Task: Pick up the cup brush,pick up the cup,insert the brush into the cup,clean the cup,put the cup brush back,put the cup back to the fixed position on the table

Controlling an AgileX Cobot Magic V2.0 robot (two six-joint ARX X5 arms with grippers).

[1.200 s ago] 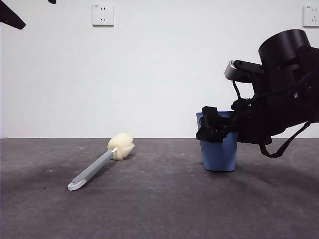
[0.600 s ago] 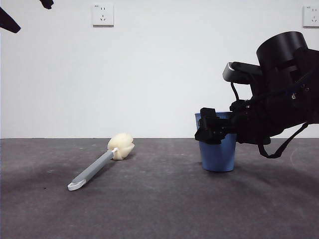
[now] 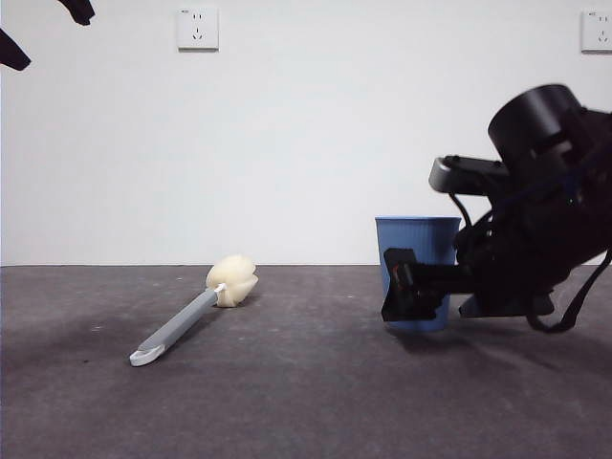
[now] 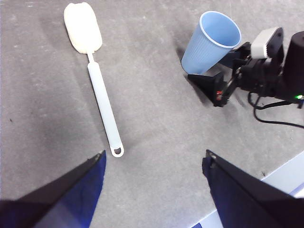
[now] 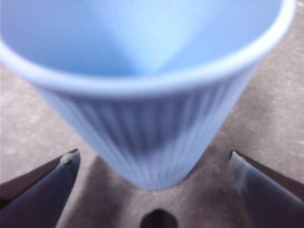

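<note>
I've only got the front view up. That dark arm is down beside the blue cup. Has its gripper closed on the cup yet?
Observer: No. The right wrist view shows the right gripper with its jaws open, one on each side of the cup and a gap on both sides.
Operator: Okay. Is there anything inside the cup?
Observer: The left wrist view looks down into it, and it is empty.
Operator: And where is the other arm?
Observer: The left gripper is open, high above the table. The cup brush lies flat below it, and nothing is touching it.
</note>
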